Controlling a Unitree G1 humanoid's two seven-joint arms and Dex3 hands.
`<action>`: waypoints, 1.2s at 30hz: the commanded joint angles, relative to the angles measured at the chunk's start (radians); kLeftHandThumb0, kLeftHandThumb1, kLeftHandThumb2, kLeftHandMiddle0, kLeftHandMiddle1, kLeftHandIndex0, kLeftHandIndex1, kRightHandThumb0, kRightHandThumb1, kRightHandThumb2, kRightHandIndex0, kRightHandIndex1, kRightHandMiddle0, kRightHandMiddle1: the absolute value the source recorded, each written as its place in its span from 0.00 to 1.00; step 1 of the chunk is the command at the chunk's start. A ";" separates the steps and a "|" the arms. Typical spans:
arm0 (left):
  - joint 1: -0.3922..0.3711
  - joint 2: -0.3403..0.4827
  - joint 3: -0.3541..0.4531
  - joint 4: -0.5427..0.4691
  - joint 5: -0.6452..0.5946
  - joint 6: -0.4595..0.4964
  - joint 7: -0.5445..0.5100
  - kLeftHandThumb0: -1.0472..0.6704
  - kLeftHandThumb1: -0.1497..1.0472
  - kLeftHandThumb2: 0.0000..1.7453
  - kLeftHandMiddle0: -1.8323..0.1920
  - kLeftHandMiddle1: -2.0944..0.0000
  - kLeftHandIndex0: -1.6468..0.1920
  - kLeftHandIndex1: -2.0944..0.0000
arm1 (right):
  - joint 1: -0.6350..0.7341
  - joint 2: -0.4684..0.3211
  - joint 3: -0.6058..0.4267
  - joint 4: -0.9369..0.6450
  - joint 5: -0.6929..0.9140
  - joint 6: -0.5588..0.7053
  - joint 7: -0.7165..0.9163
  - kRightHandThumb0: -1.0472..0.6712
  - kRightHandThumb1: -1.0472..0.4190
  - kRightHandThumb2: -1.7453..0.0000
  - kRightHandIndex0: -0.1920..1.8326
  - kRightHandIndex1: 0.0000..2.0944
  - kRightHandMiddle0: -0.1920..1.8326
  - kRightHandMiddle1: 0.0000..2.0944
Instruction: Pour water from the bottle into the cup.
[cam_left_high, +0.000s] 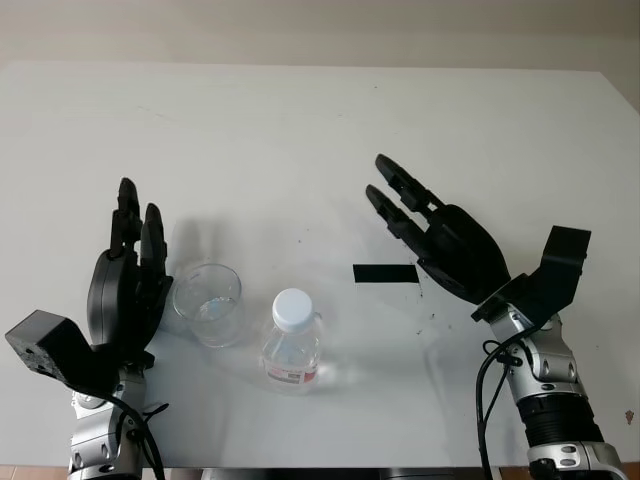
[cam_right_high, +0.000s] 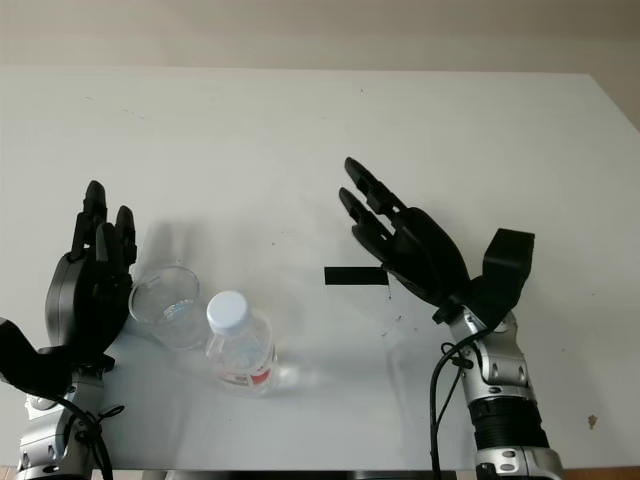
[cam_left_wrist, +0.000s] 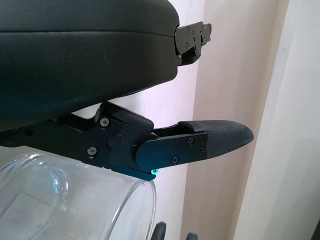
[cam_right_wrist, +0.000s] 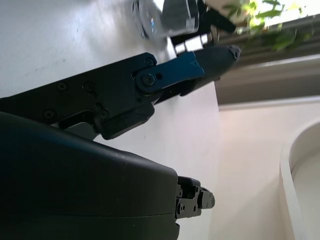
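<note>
The upright bottle (cam_left_high: 292, 345) is flanked by open hands; the left hand (cam_left_high: 128, 285), beside the cup (cam_left_high: 208, 303), is nearer than the right hand (cam_left_high: 440, 235).

Both the left hand (cam_left_high: 125, 285) and the right hand (cam_left_high: 440, 235) are matte black with small screws at the joints; silver ribbed wrists trail black cables.

One bottle (cam_left_high: 292, 345), one cup (cam_left_high: 208, 303), one tape strip (cam_left_high: 385, 273), two hands.
</note>
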 joint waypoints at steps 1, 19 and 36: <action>0.014 -0.005 -0.006 0.009 0.006 -0.001 -0.003 0.18 1.00 0.31 1.00 0.97 1.00 1.00 | -0.034 -0.021 0.014 0.013 0.004 0.018 0.041 0.12 0.07 0.97 0.15 0.06 0.14 0.05; 0.015 0.003 0.015 0.017 0.010 0.004 0.009 0.18 1.00 0.31 0.99 0.97 1.00 0.99 | -0.291 -0.031 0.126 0.386 -0.079 -0.033 0.435 0.03 0.13 0.97 0.26 0.17 0.10 0.48; 0.016 0.016 0.023 0.003 0.003 0.018 0.003 0.18 1.00 0.30 0.99 0.97 1.00 0.98 | -0.467 0.019 0.153 0.722 -0.144 -0.024 0.759 0.11 0.15 0.97 0.21 0.43 0.09 0.55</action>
